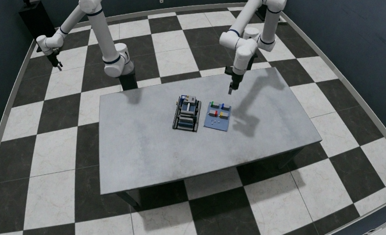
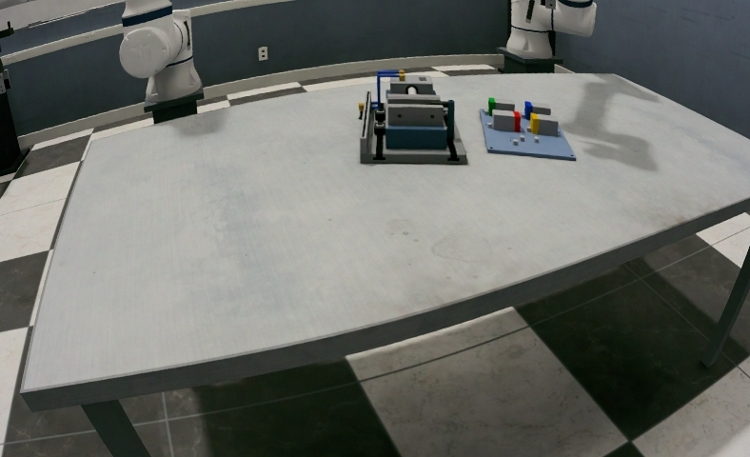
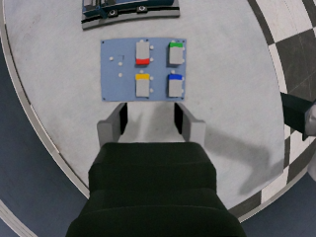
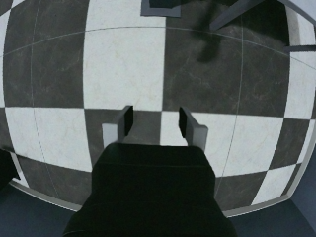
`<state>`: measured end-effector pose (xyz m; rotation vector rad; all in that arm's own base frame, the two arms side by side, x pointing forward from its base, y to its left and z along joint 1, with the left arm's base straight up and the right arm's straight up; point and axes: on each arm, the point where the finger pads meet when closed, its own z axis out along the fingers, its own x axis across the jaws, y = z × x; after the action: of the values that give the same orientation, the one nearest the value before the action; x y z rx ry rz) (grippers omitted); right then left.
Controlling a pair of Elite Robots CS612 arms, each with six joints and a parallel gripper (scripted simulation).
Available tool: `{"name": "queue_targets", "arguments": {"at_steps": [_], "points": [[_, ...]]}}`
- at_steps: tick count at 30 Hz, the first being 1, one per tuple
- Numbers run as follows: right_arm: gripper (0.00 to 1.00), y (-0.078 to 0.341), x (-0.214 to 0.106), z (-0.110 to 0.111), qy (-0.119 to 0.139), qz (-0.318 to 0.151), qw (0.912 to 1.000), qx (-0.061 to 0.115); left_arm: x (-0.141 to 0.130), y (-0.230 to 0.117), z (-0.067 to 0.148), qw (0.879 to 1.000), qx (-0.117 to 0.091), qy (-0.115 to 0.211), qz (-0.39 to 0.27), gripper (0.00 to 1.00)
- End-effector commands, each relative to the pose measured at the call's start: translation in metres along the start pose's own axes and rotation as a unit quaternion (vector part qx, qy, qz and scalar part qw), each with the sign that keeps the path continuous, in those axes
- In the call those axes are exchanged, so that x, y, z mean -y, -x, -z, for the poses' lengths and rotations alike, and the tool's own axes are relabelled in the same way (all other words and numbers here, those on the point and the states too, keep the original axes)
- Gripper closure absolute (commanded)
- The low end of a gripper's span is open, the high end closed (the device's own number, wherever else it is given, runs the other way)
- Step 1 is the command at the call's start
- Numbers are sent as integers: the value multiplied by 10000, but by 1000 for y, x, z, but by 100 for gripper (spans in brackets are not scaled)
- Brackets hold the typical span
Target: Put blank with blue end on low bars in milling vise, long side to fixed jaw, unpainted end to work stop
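Observation:
The blank with the blue end (image 1: 226, 106) (image 2: 541, 109) (image 3: 175, 88) lies at a corner of the blue plate (image 1: 222, 127) (image 2: 529, 149) (image 3: 111, 89), its blue end facing the green-ended blank. The milling vise (image 2: 416, 137) stands beside the plate; its end block without hoses (image 1: 186, 119) is at the front. The low bars and work stop cannot be made out between the jaws. My left gripper (image 1: 229, 91) (image 3: 150, 112) is open and empty, high above the table near the plate's blue-blank side. My right gripper (image 4: 155, 116) is open and empty, away from the table over the floor.
Green-ended (image 1: 215, 105) (image 3: 176, 54), red-ended (image 1: 213, 112) (image 3: 142, 51) and yellow-ended (image 1: 224, 115) (image 3: 142, 87) blanks sit on the plate among small white pegs. Blue hoses (image 2: 378, 88) rise at the vise's rear left corner. The table (image 1: 148, 151) extends around both.

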<state>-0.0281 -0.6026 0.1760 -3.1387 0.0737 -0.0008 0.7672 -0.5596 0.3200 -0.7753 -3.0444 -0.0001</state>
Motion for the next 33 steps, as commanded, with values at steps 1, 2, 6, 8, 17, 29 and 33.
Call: {"name": "queue_targets", "arguments": {"at_steps": [1, 2, 6, 8, 17, 29, 33], "points": [[0, 0, -1, 1, 10, 0, 10000, 2, 0, 0, 1, 10000, 9, -2, 0, 0], [0, 0, -1, 1, 10, 0, 10000, 2, 0, 0, -2, 10000, 9, -2, 0, 0], [0, 0, -1, 1, 10, 0, 10000, 2, 0, 0, -15, 10000, 9, -2, 0, 0], [0, 0, -1, 1, 10, 0, 10000, 2, 0, 0, -22, 10000, 9, -2, 0, 0], [0, 0, -1, 1, 10, 0, 10000, 2, 0, 0, -49, 10000, 9, -2, 0, 0], [0, 0, -1, 1, 10, 0, 10000, 2, 0, 1, -82, 10000, 10, -3, 0, 0], [0, 0, -1, 1, 10, 0, 10000, 2, 0, 1, -94, 10000, 10, -3, 0, 0]]}}
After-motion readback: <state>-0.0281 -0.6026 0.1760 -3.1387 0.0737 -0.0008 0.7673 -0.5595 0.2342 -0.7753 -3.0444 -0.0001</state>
